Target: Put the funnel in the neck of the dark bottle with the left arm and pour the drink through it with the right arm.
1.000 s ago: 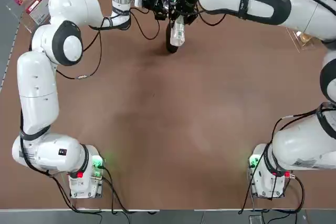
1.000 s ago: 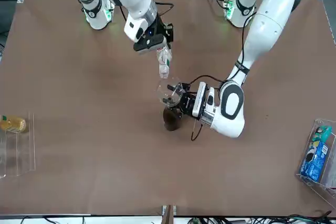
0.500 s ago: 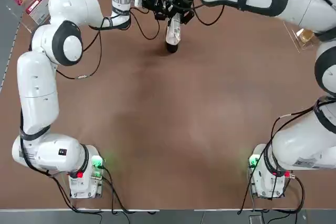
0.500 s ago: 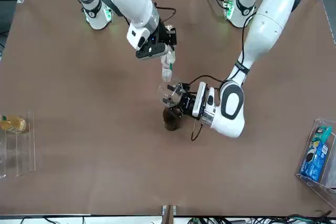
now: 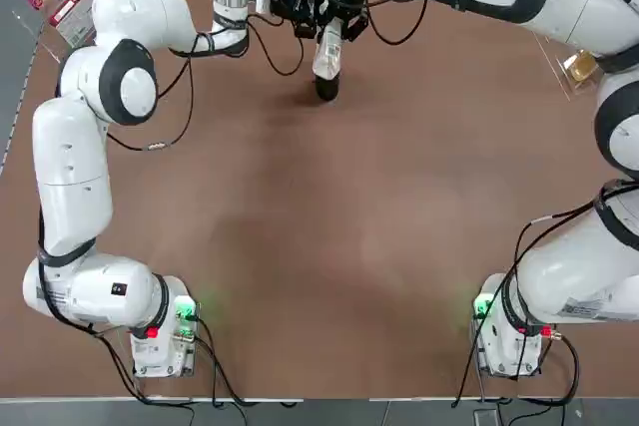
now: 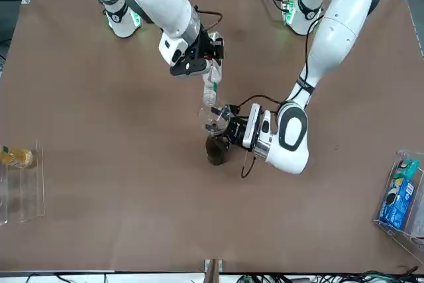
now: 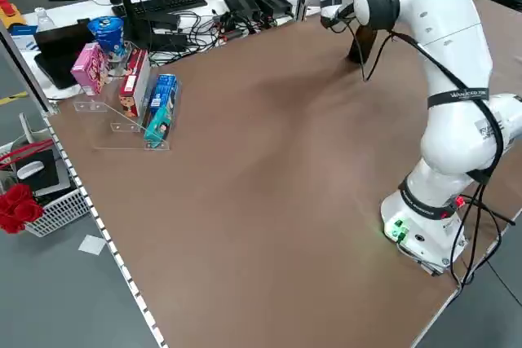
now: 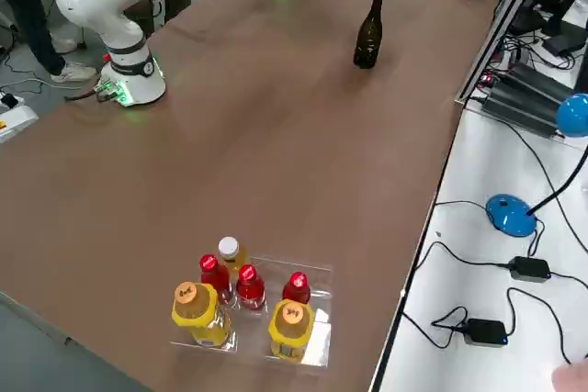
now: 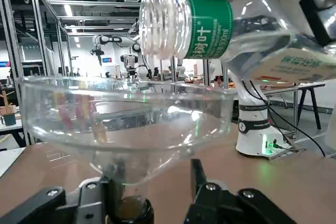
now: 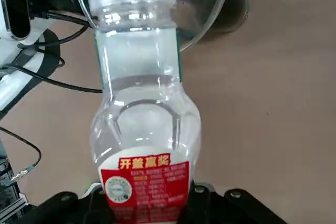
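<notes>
The dark bottle (image 6: 215, 152) (image 8: 369, 36) stands upright on the far half of the brown table. The clear funnel (image 6: 212, 118) (image 9: 126, 121) sits in its neck. My left gripper (image 6: 227, 128) (image 9: 152, 182) is open around the funnel at its stem, just over the bottle's mouth. My right gripper (image 6: 197, 64) (image 10: 144, 192) is shut on the drink (image 6: 210, 87) (image 10: 142, 108), a small clear bottle with its cap off. It is tipped about level, with the open mouth (image 9: 157, 24) just above the funnel's rim. No stream shows.
A clear tray (image 8: 317, 337) of red and yellow bottles stands near the table's right edge. A yellowish bottle (image 6: 14, 157) lies in a clear holder. Blue packs (image 6: 397, 197) and snack boxes (image 7: 139, 95) sit at the left edge. A person (image 8: 28, 6) stands beyond the robot.
My right gripper has carried the drink closer to the funnel, and its mouth now hangs lower over the rim. The left gripper and funnel have not moved.
</notes>
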`<act>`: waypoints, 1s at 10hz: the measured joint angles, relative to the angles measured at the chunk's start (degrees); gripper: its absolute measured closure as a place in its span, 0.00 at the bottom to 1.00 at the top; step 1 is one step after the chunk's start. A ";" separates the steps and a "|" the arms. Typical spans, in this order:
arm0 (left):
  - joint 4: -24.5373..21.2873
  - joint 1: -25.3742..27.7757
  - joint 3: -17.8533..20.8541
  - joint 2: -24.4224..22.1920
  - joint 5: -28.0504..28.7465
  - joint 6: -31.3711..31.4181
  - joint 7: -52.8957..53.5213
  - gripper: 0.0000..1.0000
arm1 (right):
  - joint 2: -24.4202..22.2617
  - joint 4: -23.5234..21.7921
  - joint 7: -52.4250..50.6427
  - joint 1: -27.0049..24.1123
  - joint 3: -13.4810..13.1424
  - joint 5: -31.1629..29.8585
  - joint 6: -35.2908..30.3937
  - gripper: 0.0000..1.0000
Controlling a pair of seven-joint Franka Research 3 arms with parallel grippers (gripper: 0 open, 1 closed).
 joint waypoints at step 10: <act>0.00 0.05 0.00 0.00 0.00 0.00 0.00 0.42 | 1.20 1.39 3.47 0.18 0.67 0.23 -0.02 0.60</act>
